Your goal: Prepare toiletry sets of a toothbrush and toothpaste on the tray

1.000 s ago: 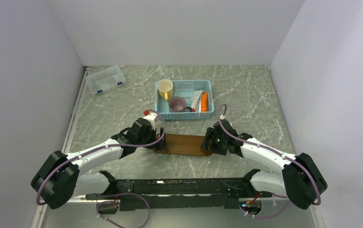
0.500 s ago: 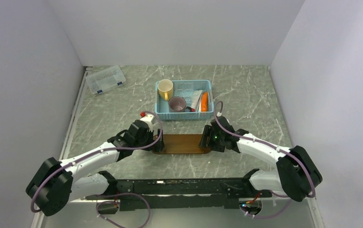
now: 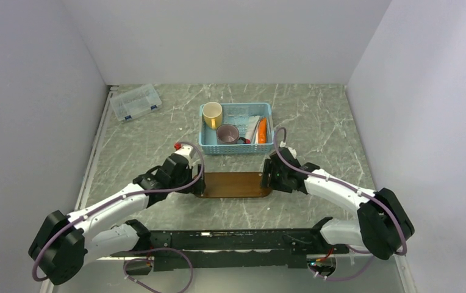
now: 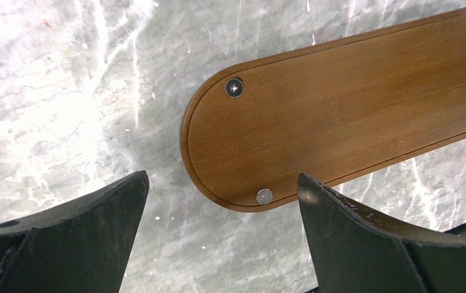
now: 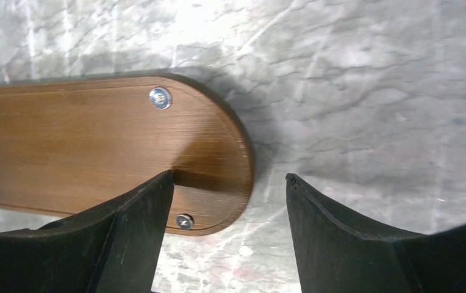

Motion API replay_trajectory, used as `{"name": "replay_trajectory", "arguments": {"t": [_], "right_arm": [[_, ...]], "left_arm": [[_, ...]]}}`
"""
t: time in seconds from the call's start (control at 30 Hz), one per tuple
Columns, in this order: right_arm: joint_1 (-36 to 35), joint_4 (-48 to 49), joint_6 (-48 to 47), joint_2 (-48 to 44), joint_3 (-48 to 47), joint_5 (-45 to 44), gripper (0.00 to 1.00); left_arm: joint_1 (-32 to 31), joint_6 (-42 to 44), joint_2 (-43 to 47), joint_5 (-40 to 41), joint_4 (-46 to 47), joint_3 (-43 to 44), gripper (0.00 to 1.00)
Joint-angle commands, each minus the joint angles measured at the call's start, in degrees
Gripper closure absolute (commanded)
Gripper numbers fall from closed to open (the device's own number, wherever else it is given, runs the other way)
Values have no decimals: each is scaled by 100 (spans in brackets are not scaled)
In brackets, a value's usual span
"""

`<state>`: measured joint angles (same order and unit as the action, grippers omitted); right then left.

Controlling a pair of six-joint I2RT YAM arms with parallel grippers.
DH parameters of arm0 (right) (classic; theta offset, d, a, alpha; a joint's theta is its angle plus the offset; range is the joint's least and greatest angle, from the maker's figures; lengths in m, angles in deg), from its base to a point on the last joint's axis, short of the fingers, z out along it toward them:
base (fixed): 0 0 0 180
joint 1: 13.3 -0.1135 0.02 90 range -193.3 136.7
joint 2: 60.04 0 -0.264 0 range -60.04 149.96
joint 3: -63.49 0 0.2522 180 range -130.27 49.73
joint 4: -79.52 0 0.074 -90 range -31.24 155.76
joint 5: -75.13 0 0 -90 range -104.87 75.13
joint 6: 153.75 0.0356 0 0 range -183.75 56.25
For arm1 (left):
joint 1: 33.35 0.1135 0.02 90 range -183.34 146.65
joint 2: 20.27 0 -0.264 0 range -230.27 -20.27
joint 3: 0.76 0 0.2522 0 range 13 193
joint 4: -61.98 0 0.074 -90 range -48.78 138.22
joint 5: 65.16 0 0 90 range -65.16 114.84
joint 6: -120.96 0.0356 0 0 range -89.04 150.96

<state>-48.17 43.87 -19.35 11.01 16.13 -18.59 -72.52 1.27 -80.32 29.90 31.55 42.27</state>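
Lying on white-walled marbled table (image 3: 316, 122): tray (image 3: 233, 184); left end effector (image 4: 221, 177), right end effector (image 5: 229, 176) agape.

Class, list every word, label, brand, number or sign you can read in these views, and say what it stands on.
No text can be read in any view.
Orange tube in the blue basket: any print is too small to read.
Tray: bare wood grain and plain screws, no marking.
Clear box: no label can be made out.
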Motion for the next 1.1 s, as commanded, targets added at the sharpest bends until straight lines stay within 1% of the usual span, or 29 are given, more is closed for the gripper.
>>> {"name": "replay_trajectory", "arguments": {"t": [0.0,0.17,0.3,0.47,0.6,0.7,0.77,0.87,1.07], "right_arm": [[4,-813,-311,-265,-421,-933,29],[-6,-1407,-631,-616,-1048,-1310,29],[-1,-1724,-982,-496,-1879,-1340,29],[3,-1958,-1362,67,-2977,-1398,29],[-1,-2167,-1513,856,-4012,-1521,30],[0,-2180,-1595,1484,-4721,-1438,33],[1,-2165,-1588,1960,-5160,-1422,35],[-5,-2238,-1504,2529,-5840,-1379,39],[-2,-2240,-1316,3459,-6756,-1211,43]], "left_arm": [[-3,-111,423,327,-446,522,1],[-4,9,793,578,-1049,1080,1],[-2,275,934,746,-1613,1639,1],[6,640,1119,994,-2384,2434,1],[-2,916,1371,1046,-2861,2868,1],[4,1080,1615,1105,-3031,2928,1],[7,1177,1846,1092,-3021,2798,0],[-1,1322,2111,813,-2975,2540,1],[0,1403,2588,579,-2929,2128,0]]}}
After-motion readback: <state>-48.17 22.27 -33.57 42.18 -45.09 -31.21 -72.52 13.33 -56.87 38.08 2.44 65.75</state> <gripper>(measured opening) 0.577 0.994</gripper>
